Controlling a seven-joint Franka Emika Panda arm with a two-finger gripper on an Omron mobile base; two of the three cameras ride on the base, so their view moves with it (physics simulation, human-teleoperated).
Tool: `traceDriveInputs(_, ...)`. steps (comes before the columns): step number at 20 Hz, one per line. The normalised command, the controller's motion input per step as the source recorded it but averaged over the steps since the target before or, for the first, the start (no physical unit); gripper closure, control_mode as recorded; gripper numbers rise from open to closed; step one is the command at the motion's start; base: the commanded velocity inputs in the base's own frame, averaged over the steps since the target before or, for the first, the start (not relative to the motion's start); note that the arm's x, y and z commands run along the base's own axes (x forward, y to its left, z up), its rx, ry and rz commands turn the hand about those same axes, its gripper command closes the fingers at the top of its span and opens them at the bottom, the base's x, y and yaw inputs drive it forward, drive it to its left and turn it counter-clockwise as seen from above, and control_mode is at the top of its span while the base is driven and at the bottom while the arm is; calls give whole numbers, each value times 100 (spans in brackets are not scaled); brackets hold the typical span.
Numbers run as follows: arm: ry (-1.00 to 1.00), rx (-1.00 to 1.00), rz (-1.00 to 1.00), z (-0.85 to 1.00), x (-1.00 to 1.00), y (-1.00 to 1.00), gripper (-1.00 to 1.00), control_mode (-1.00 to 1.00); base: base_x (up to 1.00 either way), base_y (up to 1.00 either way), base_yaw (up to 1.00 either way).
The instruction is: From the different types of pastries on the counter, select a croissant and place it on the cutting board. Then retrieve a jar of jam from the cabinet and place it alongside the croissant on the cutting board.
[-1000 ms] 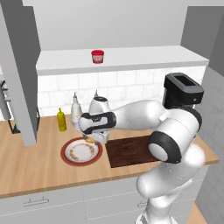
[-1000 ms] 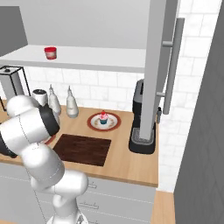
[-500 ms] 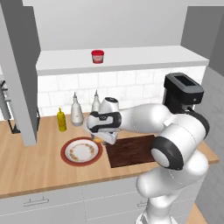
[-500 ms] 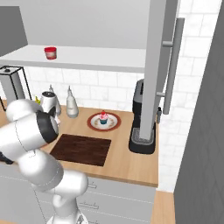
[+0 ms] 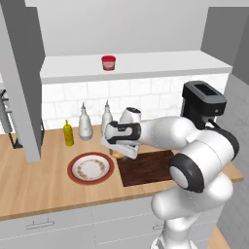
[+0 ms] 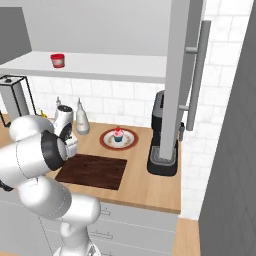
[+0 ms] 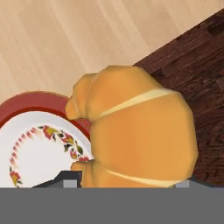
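We saw the gripper (image 5: pixel 121 151) clamped on the croissant (image 7: pixel 133 131), its jaws spread wide around the golden crescent, which hung in the air between the red-rimmed plate (image 5: pixel 91 168) and the cutting board (image 5: pixel 148 167). In the hand view the pastry covered the middle, with the plate's painted rim (image 7: pixel 35 103) at 8 o'clock and the dark board (image 7: pixel 197 65) at 2 o'clock, bare counter (image 7: pixel 78 39) wood at 12. From the left base camera the plate lay at 9 o'clock of the gripper and the board at 4 o'clock. From the right base camera we noted the board (image 6: pixel 92 170) bare on the counter (image 6: pixel 145 182), the pink-frosted cupcake (image 6: pixel 118 134) on a second plate (image 6: pixel 118 139) at 1 o'clock of it. The jar of jam (image 5: pixel 108 62) stood on the cabinet (image 5: pixel 146 65) shelf, at 12 o'clock above the gripper.
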Motion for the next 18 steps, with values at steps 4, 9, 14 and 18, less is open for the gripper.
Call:
traceDriveInputs(4,-3,0,15,0,0,-36,100,-100,0,0,0)
traceDriveInputs(9,-1,0,17,-3,-1,-30,100,-100,0,0,0)
traceDriveInputs(14,0,-2,21,-9,-11,-24,100,-100,0,0,0)
traceDriveInputs(18,0,-7,21,-1,-15,-18,100,-100,0,0,0)
